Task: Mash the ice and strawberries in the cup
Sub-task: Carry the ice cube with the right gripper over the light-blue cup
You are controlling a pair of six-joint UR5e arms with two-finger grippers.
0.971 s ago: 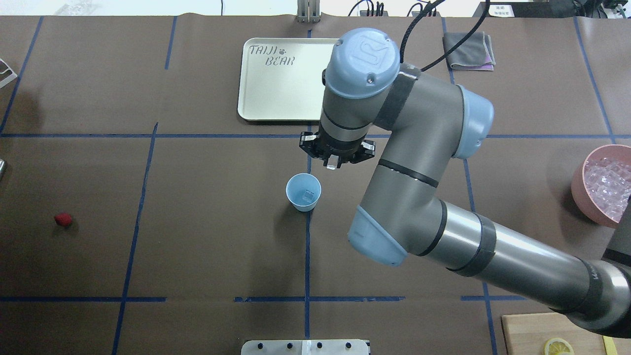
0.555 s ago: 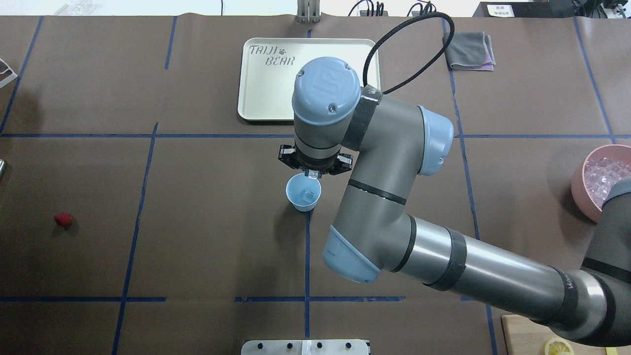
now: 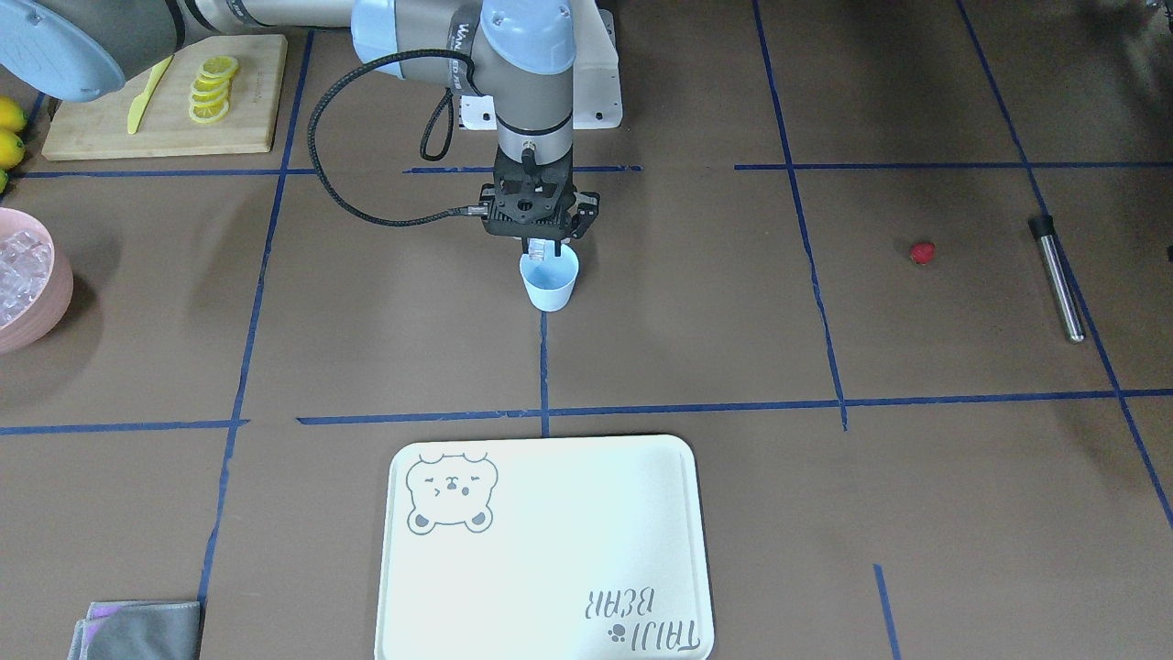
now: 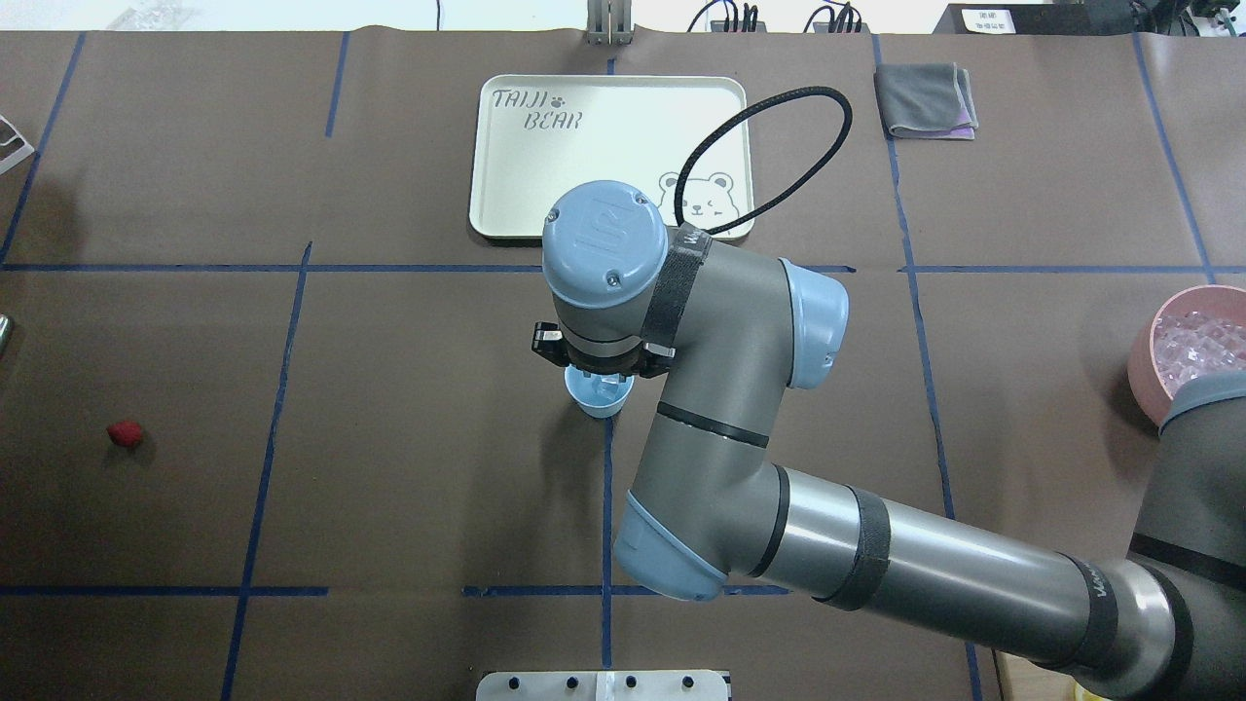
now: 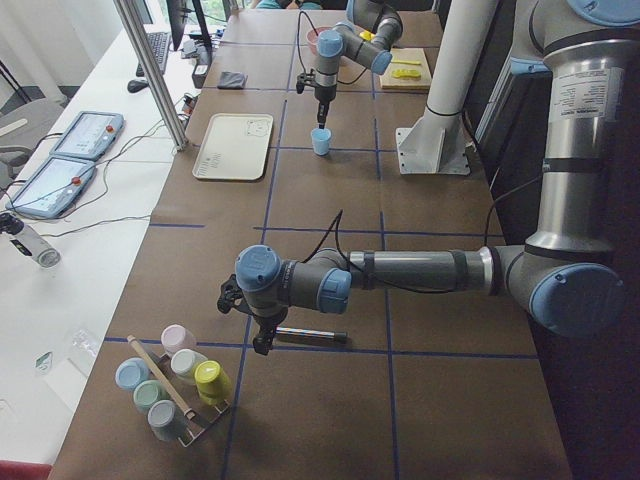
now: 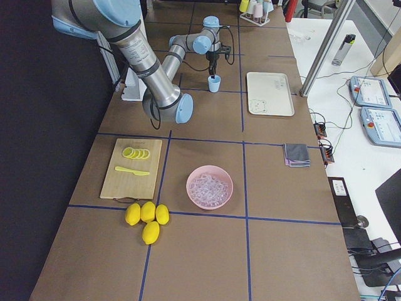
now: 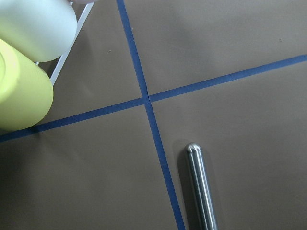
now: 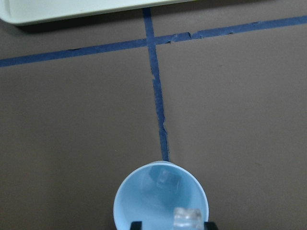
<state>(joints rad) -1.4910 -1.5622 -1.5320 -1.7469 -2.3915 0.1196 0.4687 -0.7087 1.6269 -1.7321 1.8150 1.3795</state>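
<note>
Early stage. The right tool hangs directly over the cup mid-tabletop, just letting go of an ice cube above the rim. One loose cube already lies on the cup bottom. The strawberry sits on the tabletop on the robot's left side, well apart from the cup and untouched. Left to do, by judgement: finish dropping this cube, maybe add more ice, get the berry in, then mash. The likely masher is the metal rod lying flat near the strawberry. The left tool hovers by the rod's end, its fingers wide apart. Around: pink bowl of spare ice at the robot's far right, cream tray beyond the cup, cutting board with lemon slices and a yellow knife, whole lemons, grey cloth, and a rack of pastel cups beside the left tool. No obstacle shows between right tool and cup, nor between strawberry and cup.
</note>
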